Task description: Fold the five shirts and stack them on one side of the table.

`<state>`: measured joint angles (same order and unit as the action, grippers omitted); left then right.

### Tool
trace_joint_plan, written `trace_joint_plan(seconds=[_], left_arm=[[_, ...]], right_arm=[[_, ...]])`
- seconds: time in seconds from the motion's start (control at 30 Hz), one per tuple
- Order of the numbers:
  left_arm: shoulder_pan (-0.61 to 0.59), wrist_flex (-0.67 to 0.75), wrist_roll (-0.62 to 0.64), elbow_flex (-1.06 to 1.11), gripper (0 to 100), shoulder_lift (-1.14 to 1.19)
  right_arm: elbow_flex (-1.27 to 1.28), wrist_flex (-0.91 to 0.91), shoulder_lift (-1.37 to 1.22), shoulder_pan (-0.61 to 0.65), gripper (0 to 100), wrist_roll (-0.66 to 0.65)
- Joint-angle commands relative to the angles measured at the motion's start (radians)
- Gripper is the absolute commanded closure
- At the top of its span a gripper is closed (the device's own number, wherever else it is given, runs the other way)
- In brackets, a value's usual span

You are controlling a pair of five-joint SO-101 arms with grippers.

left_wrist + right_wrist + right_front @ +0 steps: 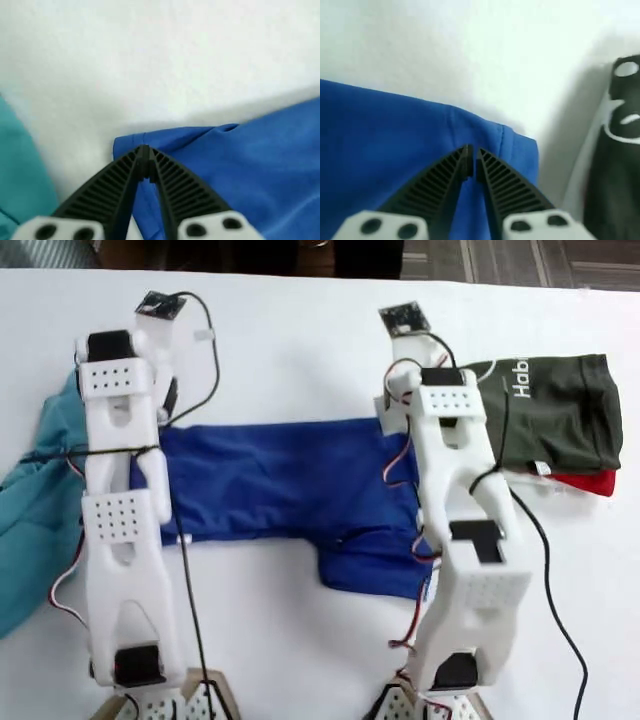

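Two corners of the blue shirt (290, 480) not pinched.
The left gripper (144, 159) and right gripper (471, 162) are closed on nothing, the shirt's cloth directly under their tips; the bite looks shallow, so it may slip on lifting, skewing the fold.

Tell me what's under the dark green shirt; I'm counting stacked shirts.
Red fabric peeks out beneath the dark green shirt along one edge; the rest, and anything else underneath, is covered.
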<state>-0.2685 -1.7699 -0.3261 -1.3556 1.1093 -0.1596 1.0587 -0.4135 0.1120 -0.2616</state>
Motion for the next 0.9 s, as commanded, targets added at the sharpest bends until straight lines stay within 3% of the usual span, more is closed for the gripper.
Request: trace_joint_plan(seconds=[0.0,0.2,0.57,0.87], left_arm=[[0.009,-0.020,-0.008,0.030,97,-0.149],[0.014,-0.015,-0.009,0.213,97,-0.379],[-0.025,-0.015,-0.008,0.449,97,-0.583],[-0.026,0.060,-0.011,0.852,97,-0.945]], right_arm=[[0.074,-0.004,0.196,0.033,97.7,0.000],[0.255,-0.073,0.369,0.051,97.7,0.000],[0.459,-0.061,0.605,0.056,97.7,0.000],[0.641,-0.041,0.872,0.056,97.8,0.000]])
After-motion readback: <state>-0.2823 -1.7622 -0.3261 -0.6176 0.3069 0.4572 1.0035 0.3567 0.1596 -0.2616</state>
